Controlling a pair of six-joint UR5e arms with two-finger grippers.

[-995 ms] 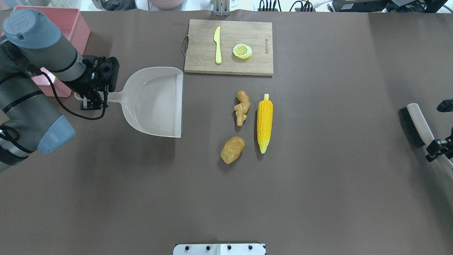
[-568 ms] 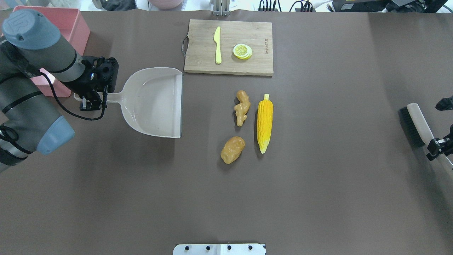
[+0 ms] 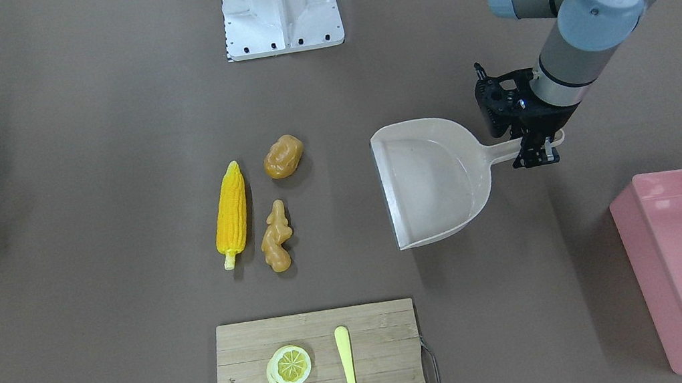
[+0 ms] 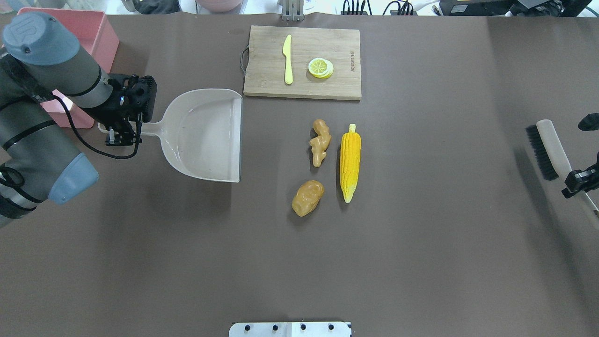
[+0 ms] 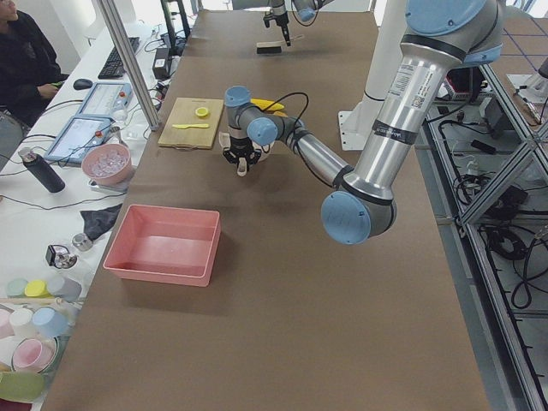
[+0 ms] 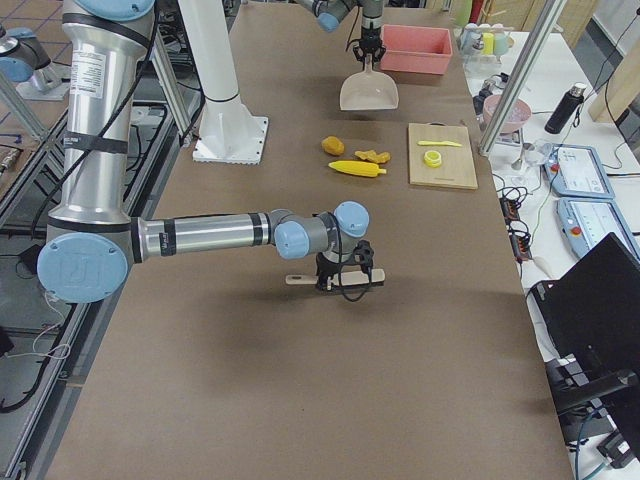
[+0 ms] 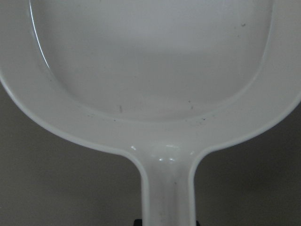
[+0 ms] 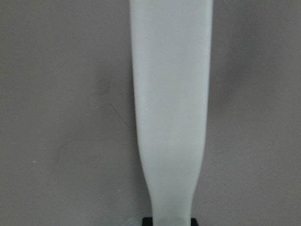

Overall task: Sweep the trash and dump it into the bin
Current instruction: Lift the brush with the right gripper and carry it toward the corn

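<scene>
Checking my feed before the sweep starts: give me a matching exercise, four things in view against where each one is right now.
Things:
1. dustpan
2. brush
3. lemon slice
4. corn cob

Places:
A. on the cutting board
B. held by its handle in the right pincer
C. on the table, next to the ginger root
D. held by its handle in the left pincer

Pairs: 1-D, 2-B, 3-A, 4-C.

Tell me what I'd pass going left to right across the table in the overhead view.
In order: pink tub → dustpan → ginger root → corn cob → brush. The potato and cutting board overlap others, so I skip them.
</scene>
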